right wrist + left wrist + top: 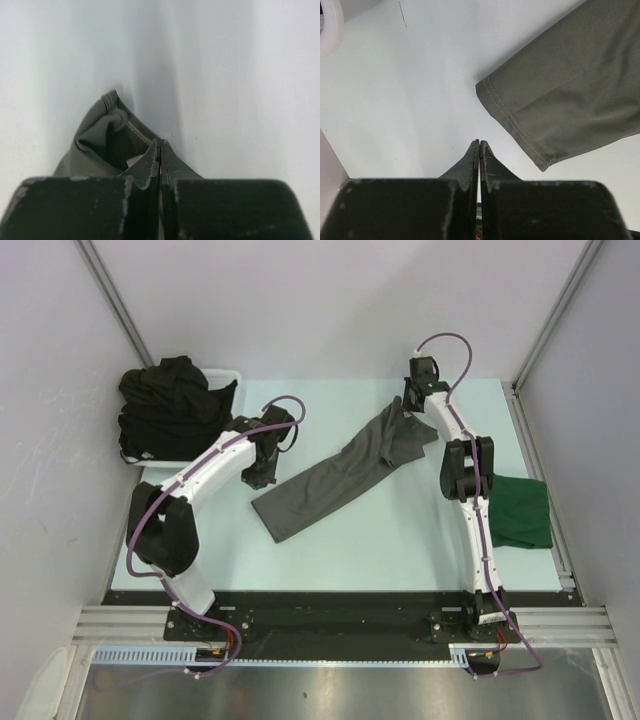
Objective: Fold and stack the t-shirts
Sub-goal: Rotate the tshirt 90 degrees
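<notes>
My left pincer point(479, 146) is clenched on nothing, just beside the hem of the grey shirt point(560, 95). My right pincer point(160, 146) is clenched at that shirt's far end; whether it has caught cloth I cannot tell. That shirt looks half folded to me. One green shirt point(522, 512) lies folded on the right, and black shirts point(170, 405) wait heaped in the basket point(230, 373). I can read no writing.

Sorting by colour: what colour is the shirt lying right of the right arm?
Dark green shirt; the top view shows it best.
</notes>
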{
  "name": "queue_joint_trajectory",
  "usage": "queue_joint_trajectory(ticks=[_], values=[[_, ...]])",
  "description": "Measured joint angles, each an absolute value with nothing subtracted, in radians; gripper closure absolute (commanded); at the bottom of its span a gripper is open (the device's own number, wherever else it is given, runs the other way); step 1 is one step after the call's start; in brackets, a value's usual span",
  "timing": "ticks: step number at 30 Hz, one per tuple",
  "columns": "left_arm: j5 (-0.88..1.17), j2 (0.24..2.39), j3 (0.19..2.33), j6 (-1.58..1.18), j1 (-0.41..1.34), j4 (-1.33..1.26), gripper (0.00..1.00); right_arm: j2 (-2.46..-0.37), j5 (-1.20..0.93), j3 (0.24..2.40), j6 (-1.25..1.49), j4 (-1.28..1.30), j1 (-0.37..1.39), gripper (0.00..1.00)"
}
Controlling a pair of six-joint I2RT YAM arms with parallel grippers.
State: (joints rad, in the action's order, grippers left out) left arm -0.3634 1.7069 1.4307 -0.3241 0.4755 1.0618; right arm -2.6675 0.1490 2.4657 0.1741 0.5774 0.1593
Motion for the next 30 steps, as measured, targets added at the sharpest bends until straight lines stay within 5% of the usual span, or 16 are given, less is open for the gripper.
queue_joint_trajectory(ticks=[25, 30], values=[[-0.321, 1.752, 1.457, -0.332, 0.478, 0.992, 1.0, -2.481, 0.142, 2.188, 0.183, 0.451, 0.157, 1.0], [-0.288, 1.811, 1.457, -0.332, 0.479, 0.937, 1.0, -2.327, 0.129, 2.11, 0.184, 0.437, 0.166, 0.85]])
